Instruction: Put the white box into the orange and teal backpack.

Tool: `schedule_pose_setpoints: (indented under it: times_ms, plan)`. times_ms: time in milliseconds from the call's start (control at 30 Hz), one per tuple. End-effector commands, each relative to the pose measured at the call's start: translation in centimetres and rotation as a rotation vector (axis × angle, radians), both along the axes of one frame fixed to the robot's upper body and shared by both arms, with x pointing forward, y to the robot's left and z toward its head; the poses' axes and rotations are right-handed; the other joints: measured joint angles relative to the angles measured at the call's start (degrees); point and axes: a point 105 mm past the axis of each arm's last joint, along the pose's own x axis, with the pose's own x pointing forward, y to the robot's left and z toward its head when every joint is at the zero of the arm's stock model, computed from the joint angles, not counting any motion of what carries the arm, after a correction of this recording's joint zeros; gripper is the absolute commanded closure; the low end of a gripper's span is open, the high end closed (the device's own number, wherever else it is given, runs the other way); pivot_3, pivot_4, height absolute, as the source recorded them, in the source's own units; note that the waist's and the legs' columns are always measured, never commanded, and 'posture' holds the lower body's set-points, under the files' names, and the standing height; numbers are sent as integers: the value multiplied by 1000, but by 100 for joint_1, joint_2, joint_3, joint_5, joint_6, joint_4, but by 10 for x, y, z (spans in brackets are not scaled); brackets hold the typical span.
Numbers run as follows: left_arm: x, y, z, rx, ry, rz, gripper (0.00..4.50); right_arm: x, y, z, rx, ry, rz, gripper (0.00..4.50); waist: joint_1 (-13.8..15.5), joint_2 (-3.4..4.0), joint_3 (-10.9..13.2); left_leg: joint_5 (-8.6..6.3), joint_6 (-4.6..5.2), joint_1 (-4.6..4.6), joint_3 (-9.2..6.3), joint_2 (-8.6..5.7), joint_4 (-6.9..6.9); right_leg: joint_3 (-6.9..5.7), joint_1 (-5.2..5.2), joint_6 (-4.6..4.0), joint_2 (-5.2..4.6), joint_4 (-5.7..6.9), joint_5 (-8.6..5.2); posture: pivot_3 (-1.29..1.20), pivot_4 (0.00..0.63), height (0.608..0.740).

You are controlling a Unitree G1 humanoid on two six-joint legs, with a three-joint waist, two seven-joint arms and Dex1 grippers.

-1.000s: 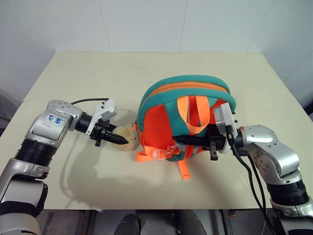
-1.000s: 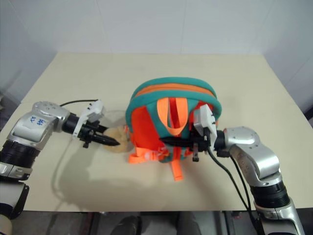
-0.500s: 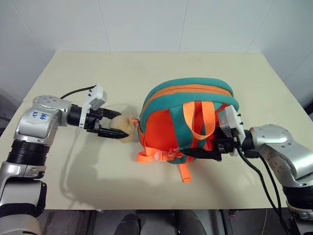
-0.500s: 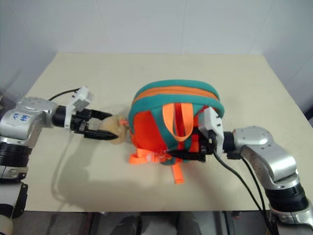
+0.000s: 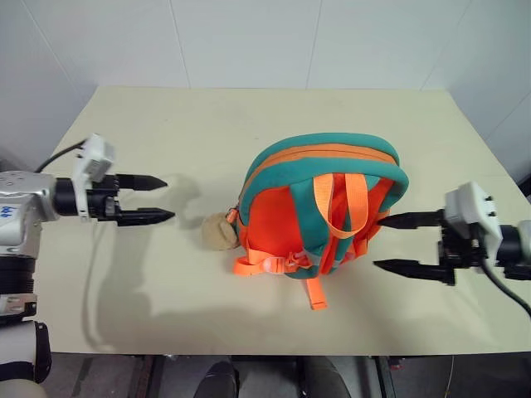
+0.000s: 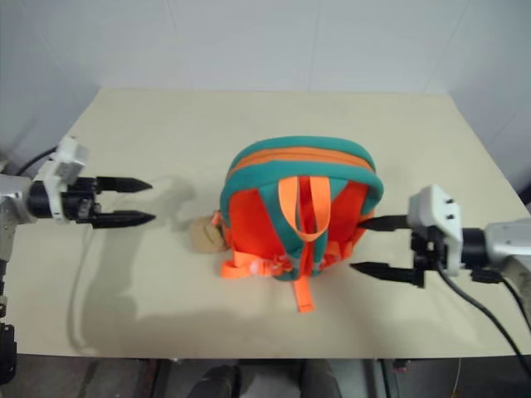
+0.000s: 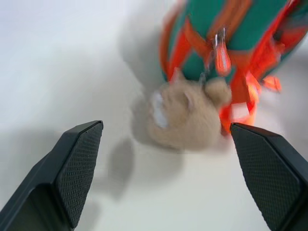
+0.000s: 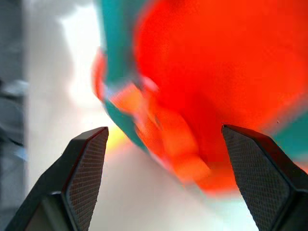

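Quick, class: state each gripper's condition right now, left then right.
Left gripper: open, holding nothing, beside the plush toy.
Right gripper: open, holding nothing, beside the backpack.

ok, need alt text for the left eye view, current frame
An orange and teal backpack stands upright, strap side toward the viewer, on a beige table, a tan plush toy attached at its left side. The left gripper and right gripper hang open on either side, touching nothing.

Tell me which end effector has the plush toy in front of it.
The left end effector: the tan plush toy lies ahead of it, beside the backpack.
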Motion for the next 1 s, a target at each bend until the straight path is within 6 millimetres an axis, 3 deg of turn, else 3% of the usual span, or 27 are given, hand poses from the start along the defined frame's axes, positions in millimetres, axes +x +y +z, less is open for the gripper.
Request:
schedule_pose_setpoints:
  times_ms: [33, 167, 300, 767, 1000]
  plan:
    - [-3, 9, 16, -56, -137, -4, 0, 5, -29, 15, 2, -105, -73, 21, -3, 0, 0, 0, 0, 1, 1, 0, 1, 1, 0, 0, 0, 0, 0, 0, 150, 740]
    - [1, 19, 13, -21, -203, 8, 0, 17, -49, 29, 105, -195, -131, 21, -36, 0, 0, 1, -1, 9, 3, 1, 9, 2, 4, -2, 1, -6, 2, 0, 150, 740]
    - [-1, 25, 11, -7, -199, 7, 0, 22, -46, 43, 126, -230, -125, 21, -53, 3, 1, 1, -2, 11, 10, 4, 13, 6, 0, -4, 1, 5, 4, 0, 150, 740]
    - [-3, 22, 9, -19, -178, -8, 0, 13, -15, 38, 212, -227, -117, 21, -27, 3, 1, -1, 1, 4, 9, 11, 13, 4, -1, -2, 6, 12, 5, 0, 150, 740]
    - [-8, 13, 15, -23, -182, -58, 0, 14, -28, 36, 216, -222, -168, 21, -27, 3, 1, -4, 5, -1, 10, 8, 31, 6, 1, 1, 3, 13, 7, 0, 150, 740]
